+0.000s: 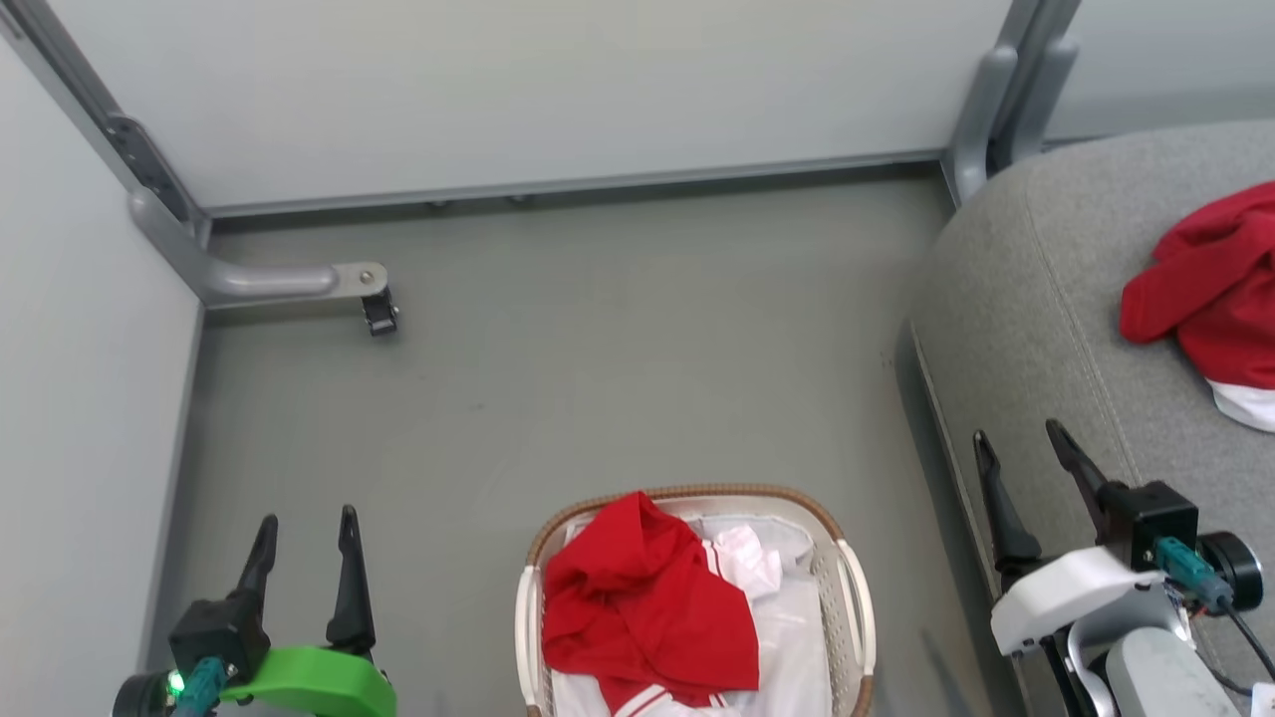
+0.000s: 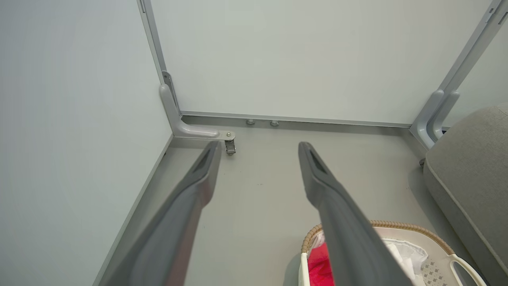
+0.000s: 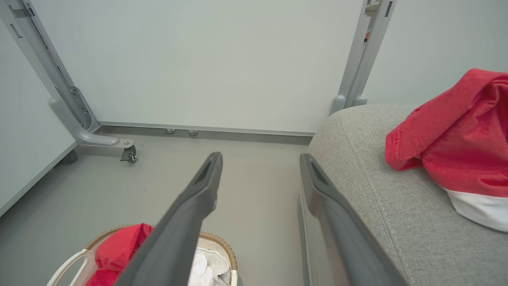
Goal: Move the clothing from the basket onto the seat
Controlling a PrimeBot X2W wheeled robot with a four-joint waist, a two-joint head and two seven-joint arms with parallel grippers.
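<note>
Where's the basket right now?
In the head view the basket sits on the floor at bottom centre, between the left gripper and right gripper, left of the seat, with red clothing inside.

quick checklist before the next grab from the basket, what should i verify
1. Left claw open and empty: ok.
2. Right claw open and empty: ok.
3. Red garment in the basket exposed on top, lying over the white liner: ok.
4. Bare room on the seat beside the second red garment lying there: ok.
5. More clothing hidden under the liner: cannot tell.
6. Basket emptied of clothing: not ok, one garment is in it.
</note>
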